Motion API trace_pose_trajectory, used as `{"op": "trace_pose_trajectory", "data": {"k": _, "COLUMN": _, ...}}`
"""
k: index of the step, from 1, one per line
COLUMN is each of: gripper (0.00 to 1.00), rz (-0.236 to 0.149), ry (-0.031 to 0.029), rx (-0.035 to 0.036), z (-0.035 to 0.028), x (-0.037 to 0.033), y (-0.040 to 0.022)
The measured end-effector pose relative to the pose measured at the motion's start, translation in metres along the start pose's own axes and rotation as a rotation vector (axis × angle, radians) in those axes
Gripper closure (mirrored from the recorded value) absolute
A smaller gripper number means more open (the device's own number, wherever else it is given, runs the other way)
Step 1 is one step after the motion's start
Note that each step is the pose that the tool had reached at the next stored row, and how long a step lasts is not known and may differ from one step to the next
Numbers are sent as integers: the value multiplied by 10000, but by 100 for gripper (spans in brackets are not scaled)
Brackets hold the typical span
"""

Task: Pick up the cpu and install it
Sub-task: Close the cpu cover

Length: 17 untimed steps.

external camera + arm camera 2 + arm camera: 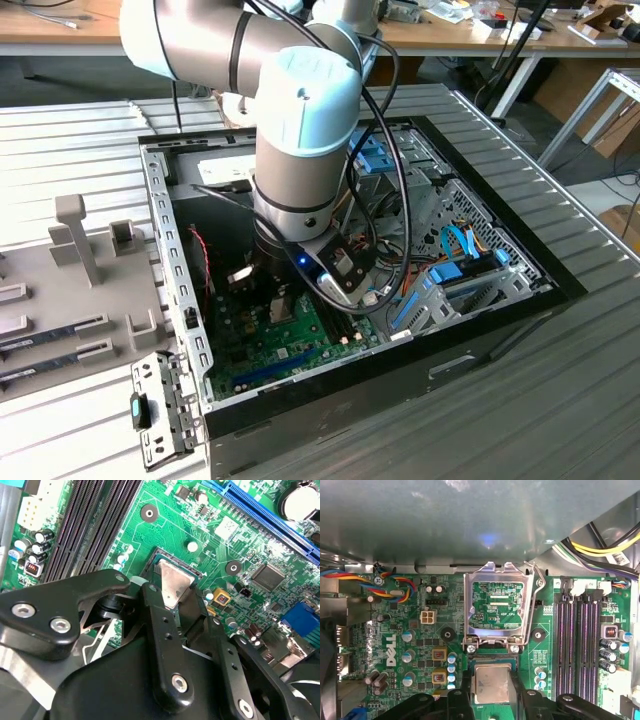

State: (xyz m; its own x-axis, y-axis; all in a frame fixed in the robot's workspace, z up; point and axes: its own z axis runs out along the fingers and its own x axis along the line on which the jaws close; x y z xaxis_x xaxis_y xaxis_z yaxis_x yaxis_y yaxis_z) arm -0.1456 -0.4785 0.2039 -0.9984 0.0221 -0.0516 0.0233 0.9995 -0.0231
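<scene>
We see the arm [300, 130] reaching down into the open computer case [500, 320], which lies on its side on a ribbed metal table [560, 400], its wrist low over the green motherboard [300, 335]. In both wrist views the cpu [492, 682] — a small square chip with a silver-grey top and a thin green rim — is at the socket area of the board, and the gripper [187, 612] stands right over it, its black fingers [160, 630] flanking the chip on two opposite sides. The fingers are set narrow, close against the chip's edges, but we cannot tell whether they are actually pressing on it or just clear of it. In the first wrist view the metal socket frame [499, 605] is flipped up and open just beside the cpu, showing the green board behind its window. The long dark memory slots [577, 645] run beside the socket — empty, as far as we can see — and a blue expansion slot [272, 517] crosses the board in the second wrist view. At the exterior view's left, a grey holder rack [75, 240] stands on the table, right beside the case.
</scene>
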Motion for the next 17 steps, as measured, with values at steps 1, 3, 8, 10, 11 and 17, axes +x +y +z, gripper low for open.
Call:
{"op": "trace_pose_trajectory", "data": {"k": 1, "gripper": 61, "rz": 0, "ry": -1, "rx": 0, "z": 0, "x": -1, "y": 0}}
{"op": "trace_pose_trajectory", "data": {"k": 3, "gripper": 61, "rz": -1, "ry": -1, "rx": -1, "z": 1, "x": -2, "y": 0}}
{"op": "trace_pose_trajectory", "data": {"k": 8, "gripper": 60, "rz": 0, "ry": -4, "rx": -2, "z": 1, "x": -3, "y": 0}}
{"op": "trace_pose_trajectory", "data": {"k": 10, "gripper": 54, "rz": 2, "ry": -2, "rx": -2, "z": 1, "x": -2, "y": 0}}
{"op": "trace_pose_trajectory", "data": {"k": 11, "gripper": 47, "rz": 3, "ry": -2, "rx": -2, "z": 1, "x": -2, "y": 0}}
{"op": "trace_pose_trajectory", "data": {"k": 17, "gripper": 47, "rz": 4, "ry": 0, "rx": 0, "z": 2, "x": -6, "y": 0}}
